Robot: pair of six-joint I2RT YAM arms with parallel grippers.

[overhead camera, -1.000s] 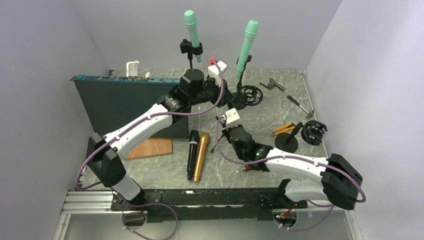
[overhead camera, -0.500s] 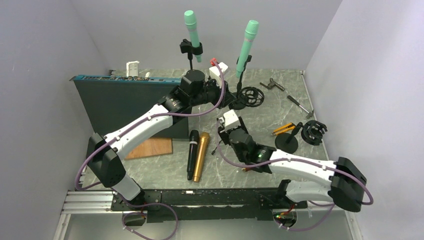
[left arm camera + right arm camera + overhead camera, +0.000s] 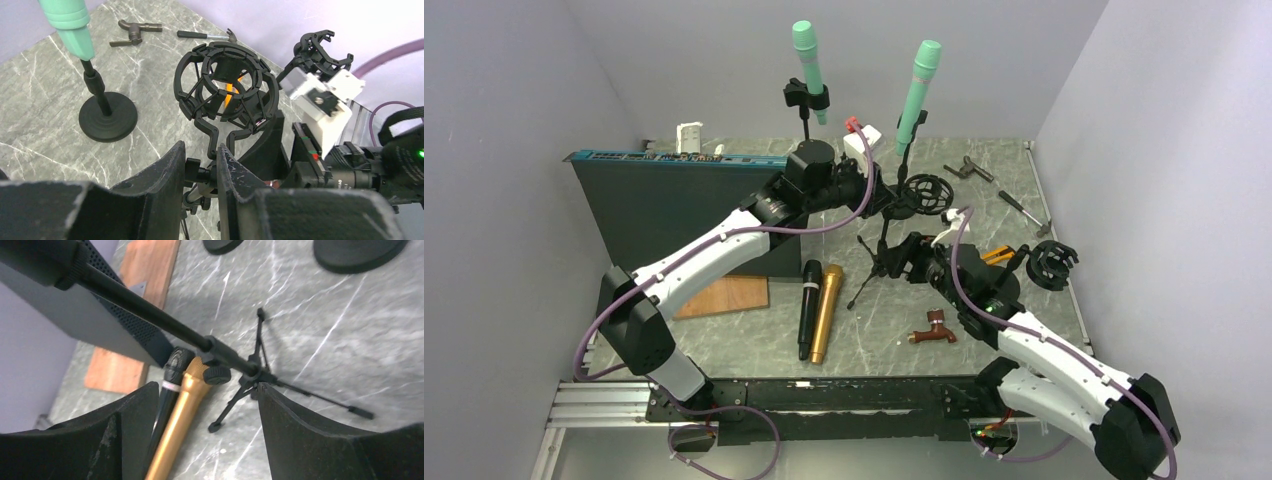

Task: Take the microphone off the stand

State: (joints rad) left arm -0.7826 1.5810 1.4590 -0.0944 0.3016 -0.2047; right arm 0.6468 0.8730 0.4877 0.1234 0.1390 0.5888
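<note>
Two mint-green microphones stand upright in stands at the back, one on the left [image 3: 807, 60] and one on the right [image 3: 917, 90]. The right one's handle [image 3: 70, 22] also shows in the left wrist view. My left gripper [image 3: 874, 195] [image 3: 200, 150] is shut on the neck of a black tripod stand [image 3: 882, 250] just under its empty shock mount [image 3: 225, 85]. My right gripper [image 3: 906, 258] [image 3: 206, 390] is open, and the tripod's leg hub [image 3: 250, 372] sits just ahead of its fingers. A black microphone [image 3: 808, 308] and a gold microphone [image 3: 825, 312] lie side by side on the table.
A dark rack unit [image 3: 664, 200] stands at the left with a wooden board [image 3: 724, 297] in front of it. A brown fitting [image 3: 934, 330] lies near the front. At the right are another shock mount [image 3: 1052, 265] on a round base [image 3: 996, 287], an orange-handled tool [image 3: 992, 257] and a hammer [image 3: 1024, 210].
My right gripper has opened, and it has turned to face the tripod stand from the right side. The brown fitting is now uncovered. The left arm keeps its hold.
</note>
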